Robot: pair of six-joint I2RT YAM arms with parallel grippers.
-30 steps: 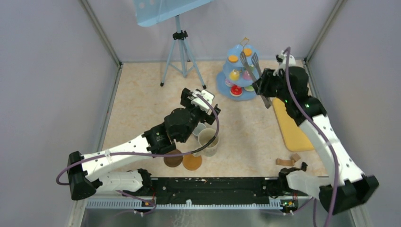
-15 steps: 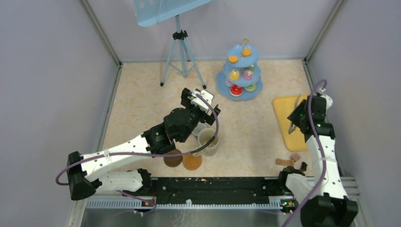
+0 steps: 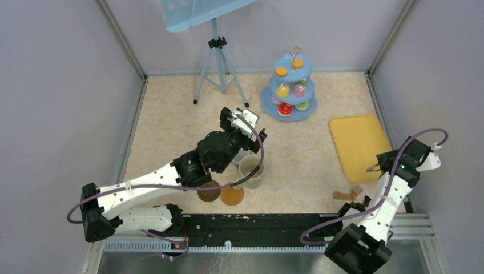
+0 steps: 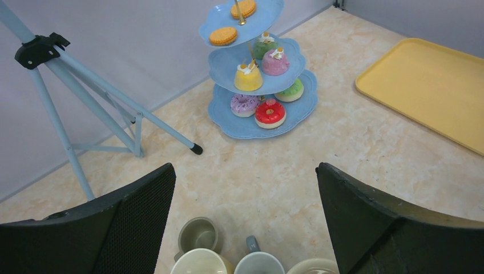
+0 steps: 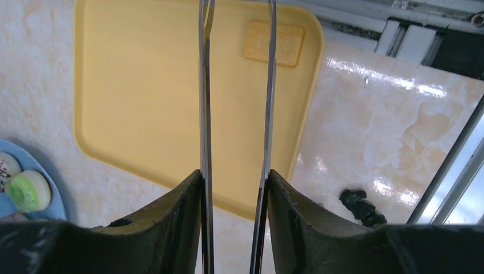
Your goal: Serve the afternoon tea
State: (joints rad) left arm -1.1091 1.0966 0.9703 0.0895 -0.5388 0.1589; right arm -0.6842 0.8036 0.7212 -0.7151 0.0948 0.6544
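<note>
Left arm stretched forward, tool spread wide above mugs; right tool clamps tongs near tray.

- Pale-lilac walls on three sides, grey metal posts in the back corners.
- Beige marbled tabletop, glossy (white glare in the right wrist view).
- Light-blue tripod at the back, bearing a light-blue panel.
- Black rail along the near edge.

- Yellow tray lies flat on the marbled table, on my right side.
- Metal tongs: I see two thin blades, slightly apart, crossing the tray.
- Light-blue tripod stands at the back under a blue board.
- Small brown scraps lie near the tray's front edge.
</note>
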